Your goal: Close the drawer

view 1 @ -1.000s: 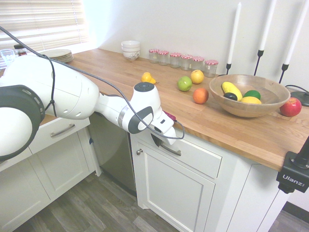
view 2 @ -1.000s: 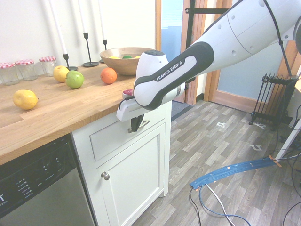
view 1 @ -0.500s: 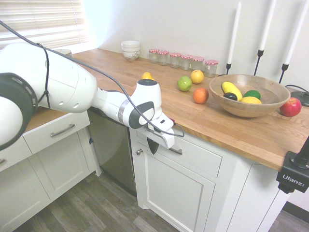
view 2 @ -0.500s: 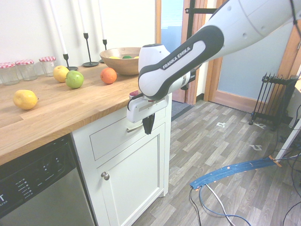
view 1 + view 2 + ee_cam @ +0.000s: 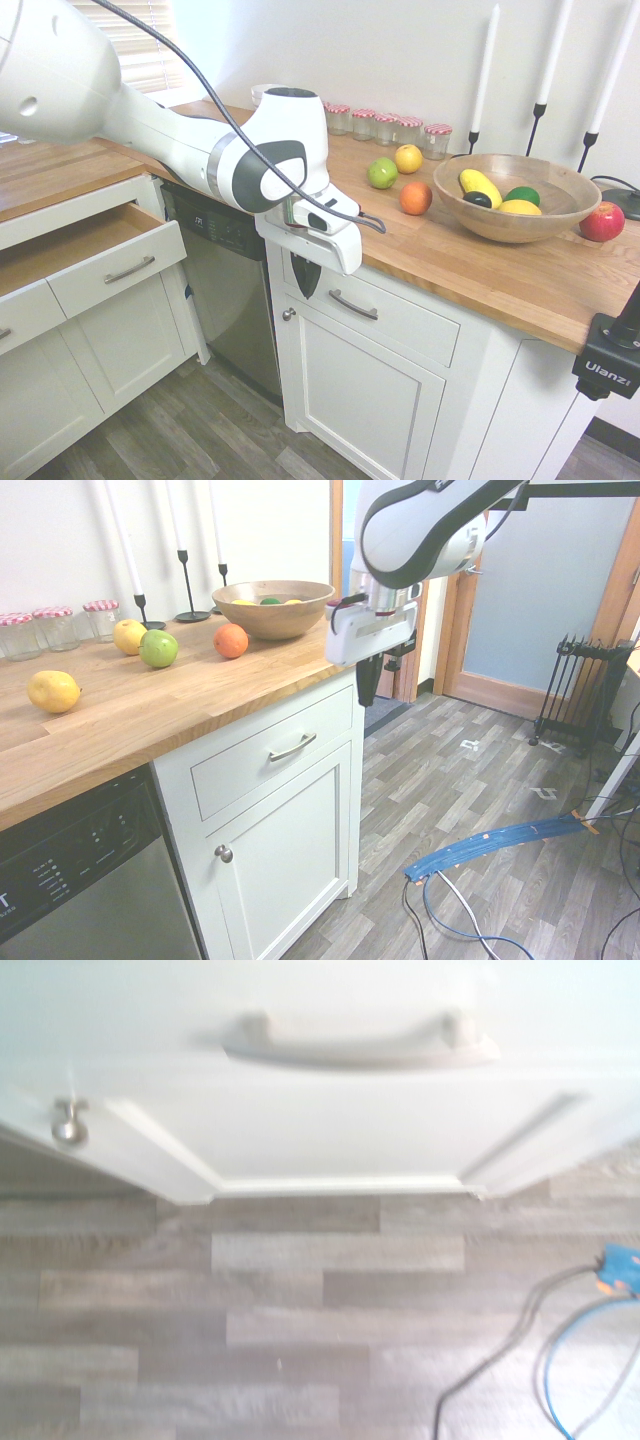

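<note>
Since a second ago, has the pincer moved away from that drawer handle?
Yes. The pincer has pulled back from the drawer handle and risen, now hanging off the countertop edge.

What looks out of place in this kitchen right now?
The wide white-fronted drawer with a silver bar handle, left of the dishwasher, stands pulled out, its plywood interior showing. The gripper hangs away from it. Nothing looks spilled.

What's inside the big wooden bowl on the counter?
The wooden bowl holds a yellow banana-shaped fruit, a green fruit, a yellow one and something dark. Anything beneath them is hidden.
</note>
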`<control>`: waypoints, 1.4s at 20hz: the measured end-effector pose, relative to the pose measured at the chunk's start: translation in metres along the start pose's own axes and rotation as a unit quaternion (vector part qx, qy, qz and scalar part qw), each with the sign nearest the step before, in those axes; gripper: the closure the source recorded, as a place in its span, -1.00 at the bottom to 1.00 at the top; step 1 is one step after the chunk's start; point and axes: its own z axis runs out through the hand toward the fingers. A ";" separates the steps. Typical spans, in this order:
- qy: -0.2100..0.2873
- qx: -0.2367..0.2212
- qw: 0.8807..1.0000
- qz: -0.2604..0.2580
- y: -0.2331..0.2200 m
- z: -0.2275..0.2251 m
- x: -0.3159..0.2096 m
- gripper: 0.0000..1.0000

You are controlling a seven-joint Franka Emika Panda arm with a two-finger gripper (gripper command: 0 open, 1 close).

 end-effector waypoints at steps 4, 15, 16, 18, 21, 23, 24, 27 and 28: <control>-0.002 0.005 1.000 -0.003 0.048 -0.026 -0.018 1.00; 0.001 0.020 1.000 -0.007 0.142 -0.024 -0.113 -1.00; 0.001 0.020 1.000 -0.008 0.143 -0.023 -0.115 -1.00; 0.002 0.021 1.000 -0.008 0.144 -0.022 -0.116 -1.00; 0.003 0.021 1.000 -0.008 0.144 -0.022 -0.116 -1.00; 0.004 0.022 1.000 -0.008 0.144 -0.022 -0.116 -1.00; 0.004 0.022 1.000 -0.008 0.143 -0.022 -0.116 -1.00; 0.005 0.022 1.000 -0.008 0.143 -0.023 -0.116 -1.00; 0.005 0.022 1.000 -0.009 0.143 -0.023 -0.116 -1.00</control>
